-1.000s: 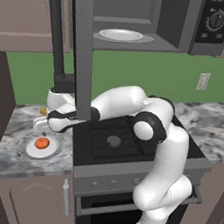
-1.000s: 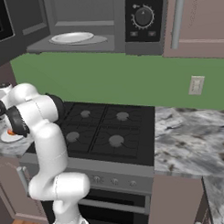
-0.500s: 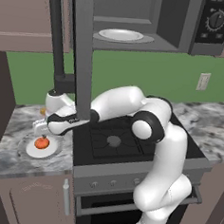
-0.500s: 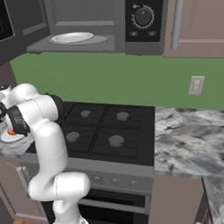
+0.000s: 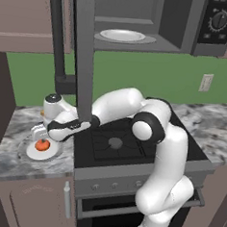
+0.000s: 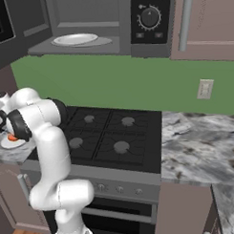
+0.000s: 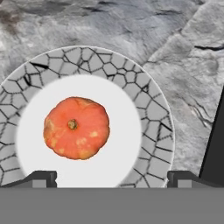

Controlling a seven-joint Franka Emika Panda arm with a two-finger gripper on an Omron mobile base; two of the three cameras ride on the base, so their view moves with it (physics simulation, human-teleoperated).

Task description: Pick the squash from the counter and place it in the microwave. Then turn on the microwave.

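Observation:
The squash (image 7: 76, 127), a small orange-red lump, lies in the middle of a white plate (image 7: 153, 113) with a cracked-pattern rim, on the marbled counter (image 7: 188, 65). My gripper (image 7: 111, 177) hangs straight above it, open, with both fingertips over the plate and nothing between them. From the left base the gripper (image 5: 39, 133) sits just over the squash (image 5: 43, 145), left of the stove. The microwave (image 5: 142, 21) above stands with its door (image 5: 84, 50) swung open and a white dish (image 5: 122, 35) inside. Its dial (image 6: 150, 16) is on the right-hand panel.
A black four-burner stove (image 5: 115, 142) adjoins the counter (image 5: 15, 161) on the right, with the oven below. The open microwave door hangs down close above my forearm. A tiny orange thing (image 5: 41, 112) lies behind the hand. More counter (image 6: 196, 145) lies right of the stove.
My hand has come down a little toward the plate and squash. The jaws have stayed wide and the squash has not moved.

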